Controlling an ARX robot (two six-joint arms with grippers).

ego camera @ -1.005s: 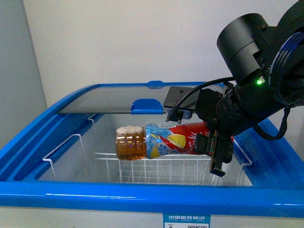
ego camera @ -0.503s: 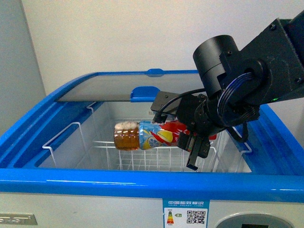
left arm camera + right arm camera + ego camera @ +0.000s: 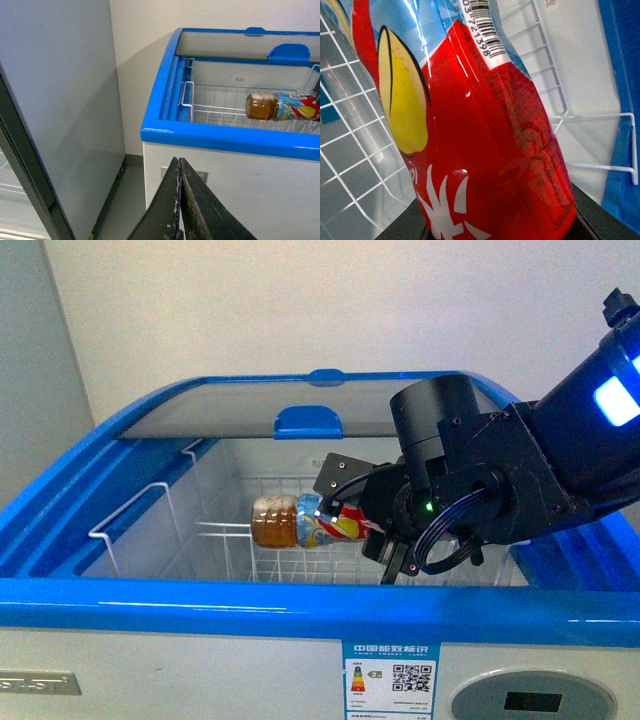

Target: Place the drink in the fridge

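Presently, the right gripper (image 3: 385, 545) is seen inside the open top of the fridge (image 3: 300, 612), below the level of its blue front rim. Its jaws are clamped on the drink bottle (image 3: 300, 523), which is held on its side, the amber base pointing toward the robot's left and the red-labelled end gripped. The bottle is suspended above the white wire basket (image 3: 240, 558); whether it touches the wire cannot be determined. In the right wrist view the bottle's red, yellow and blue label (image 3: 485, 145) fills most of the picture, with the basket wires (image 3: 350, 145) behind it and the dark gripper body at its lower end.

The sliding glass lid (image 3: 250, 425) is seen pushed toward the rear, its blue handle (image 3: 309, 421) at the lid's front edge. A label with a QR code (image 3: 391, 672) is noted on the white front panel.

The left gripper (image 3: 180, 200) is recorded outside the fridge, near its front corner, with both jaws pressed together and nothing between them. A grey cabinet side (image 3: 55, 105) is noted beside it.
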